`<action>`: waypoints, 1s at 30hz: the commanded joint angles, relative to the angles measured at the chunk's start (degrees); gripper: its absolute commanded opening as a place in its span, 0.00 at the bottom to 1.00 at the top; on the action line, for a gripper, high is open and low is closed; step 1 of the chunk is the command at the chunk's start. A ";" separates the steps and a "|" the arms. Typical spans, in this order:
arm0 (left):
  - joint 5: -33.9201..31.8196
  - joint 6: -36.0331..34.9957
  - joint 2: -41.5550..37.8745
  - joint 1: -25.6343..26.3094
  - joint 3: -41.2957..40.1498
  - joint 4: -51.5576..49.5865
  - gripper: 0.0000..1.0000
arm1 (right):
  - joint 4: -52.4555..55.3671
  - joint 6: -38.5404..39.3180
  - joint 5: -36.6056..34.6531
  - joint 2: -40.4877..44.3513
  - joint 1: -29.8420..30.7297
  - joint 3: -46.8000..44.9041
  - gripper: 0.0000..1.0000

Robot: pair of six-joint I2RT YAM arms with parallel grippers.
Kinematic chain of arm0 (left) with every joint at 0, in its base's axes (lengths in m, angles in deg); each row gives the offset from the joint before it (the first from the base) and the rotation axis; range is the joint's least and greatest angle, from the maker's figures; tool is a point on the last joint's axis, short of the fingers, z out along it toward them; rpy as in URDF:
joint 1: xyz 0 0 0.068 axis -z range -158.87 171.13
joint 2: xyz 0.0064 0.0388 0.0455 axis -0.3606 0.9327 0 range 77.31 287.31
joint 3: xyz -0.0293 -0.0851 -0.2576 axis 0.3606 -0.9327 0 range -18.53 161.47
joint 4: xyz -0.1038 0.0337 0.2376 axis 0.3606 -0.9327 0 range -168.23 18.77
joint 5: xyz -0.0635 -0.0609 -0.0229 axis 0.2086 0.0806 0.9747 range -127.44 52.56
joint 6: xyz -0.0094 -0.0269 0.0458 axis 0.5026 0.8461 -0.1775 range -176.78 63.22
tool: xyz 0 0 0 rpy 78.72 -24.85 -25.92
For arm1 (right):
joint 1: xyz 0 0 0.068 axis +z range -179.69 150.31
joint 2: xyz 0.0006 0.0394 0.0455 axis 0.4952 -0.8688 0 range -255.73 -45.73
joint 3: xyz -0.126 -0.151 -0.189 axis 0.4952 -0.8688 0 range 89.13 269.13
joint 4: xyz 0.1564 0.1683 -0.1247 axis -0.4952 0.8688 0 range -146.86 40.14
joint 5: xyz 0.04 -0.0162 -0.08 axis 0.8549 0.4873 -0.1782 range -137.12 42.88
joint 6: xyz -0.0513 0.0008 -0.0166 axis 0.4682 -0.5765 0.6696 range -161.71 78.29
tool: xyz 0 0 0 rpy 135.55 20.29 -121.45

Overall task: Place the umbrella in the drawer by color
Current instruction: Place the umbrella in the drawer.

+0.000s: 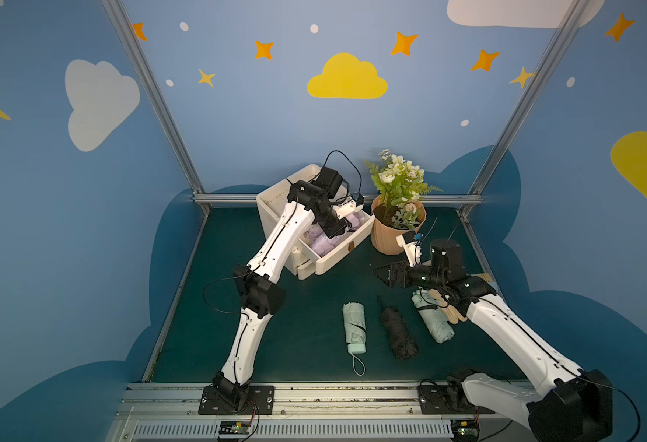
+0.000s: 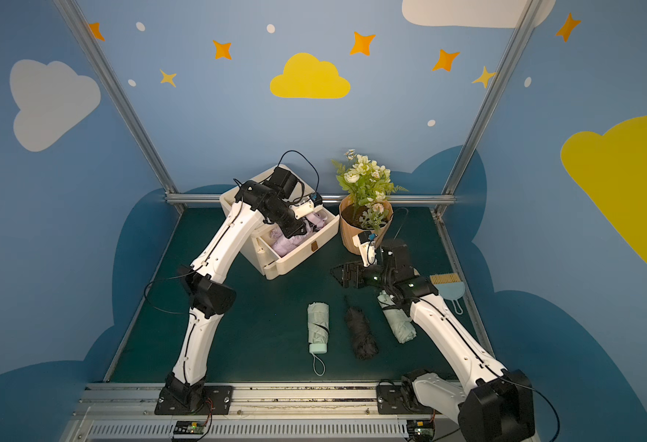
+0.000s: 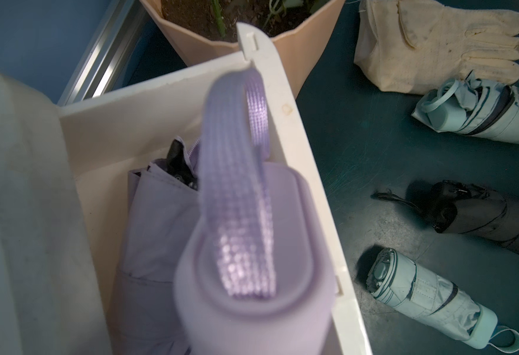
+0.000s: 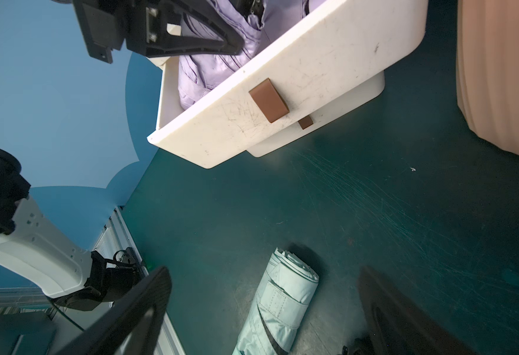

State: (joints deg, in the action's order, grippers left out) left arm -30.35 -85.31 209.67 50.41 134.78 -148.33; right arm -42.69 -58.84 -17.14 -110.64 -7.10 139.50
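The lilac umbrella (image 3: 252, 276), with a smooth rounded handle cap and a ribbed woven strap (image 3: 236, 199), sits inside the pulled-out cream plastic top drawer (image 3: 289, 138), beside folded lilac fabric. The left gripper (image 4: 233, 43) is clamped on it. On the scuffed green mat (image 1: 295, 306) lie a rolled mint umbrella (image 1: 354, 325), a wrinkled black umbrella (image 1: 398, 333) and a second mint umbrella (image 1: 433, 321). The right gripper (image 1: 378, 276) hovers above the mat, spread wide and empty.

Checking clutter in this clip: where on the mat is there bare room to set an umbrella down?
Free: the mat between the left arm and the nearest mint umbrella, in front of the open drawer. Crowded: the right side, where black umbrella, second mint umbrella, glove and plant pot sit by the right arm.
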 commanded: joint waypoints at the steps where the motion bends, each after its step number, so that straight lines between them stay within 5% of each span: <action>1: 0.25 -0.54 3.87 0.11 -0.32 -3.49 0.13 | 0.42 0.34 -0.19 0.39 -0.18 0.87 0.97; 21: -20.39 2.63 6.42 -2.65 0.14 1.72 0.19 | 0.69 0.34 -0.14 -1.45 -0.19 2.36 0.97; 30: -11.07 -2.84 5.35 -0.16 -0.42 0.78 0.24 | 1.25 0.52 -0.15 -1.38 -0.22 2.54 0.97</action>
State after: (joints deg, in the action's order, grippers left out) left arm -43.22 -84.90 211.92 49.95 135.48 -145.80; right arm -42.43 -58.82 -17.47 -111.82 -7.10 140.64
